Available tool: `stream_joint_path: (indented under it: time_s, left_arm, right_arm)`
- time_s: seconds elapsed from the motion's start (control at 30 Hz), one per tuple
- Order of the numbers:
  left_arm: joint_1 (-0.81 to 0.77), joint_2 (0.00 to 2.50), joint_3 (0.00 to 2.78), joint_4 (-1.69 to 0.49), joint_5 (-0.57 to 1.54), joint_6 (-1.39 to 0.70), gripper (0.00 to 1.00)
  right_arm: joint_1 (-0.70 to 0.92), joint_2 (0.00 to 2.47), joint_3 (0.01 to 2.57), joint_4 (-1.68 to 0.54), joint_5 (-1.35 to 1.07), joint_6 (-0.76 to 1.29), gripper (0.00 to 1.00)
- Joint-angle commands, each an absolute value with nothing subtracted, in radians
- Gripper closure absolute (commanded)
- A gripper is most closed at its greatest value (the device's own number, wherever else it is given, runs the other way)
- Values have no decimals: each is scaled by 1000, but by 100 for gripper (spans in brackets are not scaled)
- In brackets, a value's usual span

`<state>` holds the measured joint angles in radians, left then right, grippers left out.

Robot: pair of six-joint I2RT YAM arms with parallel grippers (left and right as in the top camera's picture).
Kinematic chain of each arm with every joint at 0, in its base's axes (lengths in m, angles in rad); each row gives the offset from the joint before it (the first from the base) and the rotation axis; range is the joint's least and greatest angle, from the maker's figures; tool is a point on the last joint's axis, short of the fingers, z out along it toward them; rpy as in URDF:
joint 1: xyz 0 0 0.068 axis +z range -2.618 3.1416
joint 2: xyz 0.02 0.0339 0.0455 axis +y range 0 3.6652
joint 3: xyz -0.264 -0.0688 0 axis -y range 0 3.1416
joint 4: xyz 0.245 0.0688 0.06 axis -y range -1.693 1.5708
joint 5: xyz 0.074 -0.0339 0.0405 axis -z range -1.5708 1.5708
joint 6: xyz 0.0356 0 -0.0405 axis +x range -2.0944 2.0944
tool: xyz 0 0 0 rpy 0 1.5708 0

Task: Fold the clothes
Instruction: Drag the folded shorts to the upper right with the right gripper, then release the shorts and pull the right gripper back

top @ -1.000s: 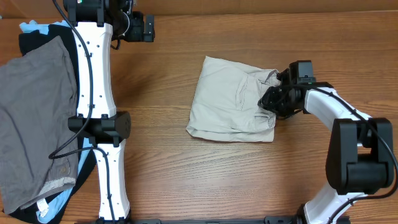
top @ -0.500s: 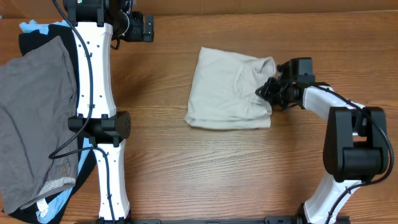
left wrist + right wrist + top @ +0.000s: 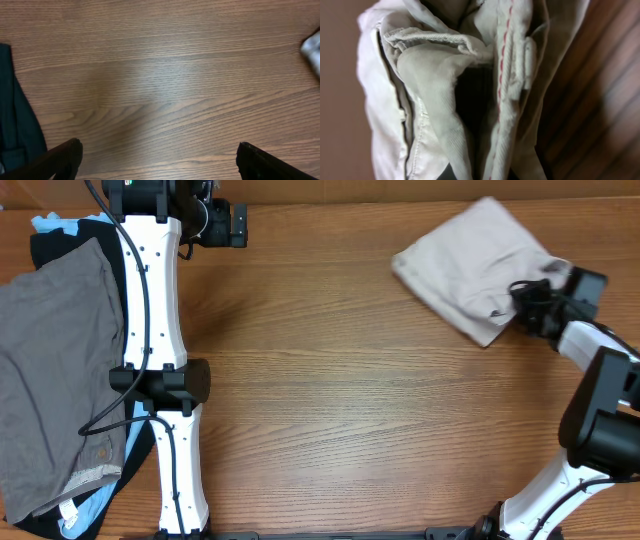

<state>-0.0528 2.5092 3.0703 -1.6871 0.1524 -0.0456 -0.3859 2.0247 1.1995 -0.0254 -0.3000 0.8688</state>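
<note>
The folded light beige shorts (image 3: 470,262) lie at the table's far right corner, reaching the back edge. My right gripper (image 3: 528,302) is shut on the shorts' right edge. The right wrist view is filled with bunched beige cloth (image 3: 445,85), showing seams, red stitching and a belt loop; the fingers are hidden in it. My left gripper (image 3: 238,226) is at the far left of the table, well away from the shorts. In the left wrist view its fingers (image 3: 160,157) are wide apart over bare wood and hold nothing. A blurred pale corner of the shorts (image 3: 312,50) shows at the right edge.
A plain grey garment (image 3: 50,370) lies over black (image 3: 55,242) and light-blue (image 3: 85,508) garments at the table's left edge. A dark garment edge (image 3: 15,125) shows in the left wrist view. The left arm (image 3: 155,370) stretches front to back along the left side.
My right gripper has dragged the folded shorts from the table's middle to the far right corner, turning them. The left arm has not moved.
</note>
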Motion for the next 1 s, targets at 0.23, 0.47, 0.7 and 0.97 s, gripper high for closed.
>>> stream_joint_path:
  time_s: [0.23,0.47,0.7,0.97]
  left_arm:
    - [-83,2485,3084,-1689,149,-53,0]
    - [-97,2485,3084,-1689,147,-52,0]
    - [-99,2485,3084,-1689,146,-52,0]
    - [-99,2485,3084,-1689,146,-52,0]
  right_arm:
    - [-265,2042,1223,77,-42,1224,96]
    - [-117,2080,1224,183,297,1328,96]
    - [-116,2080,1224,216,372,1335,96]
    - [-166,2080,1224,273,337,1335,96]
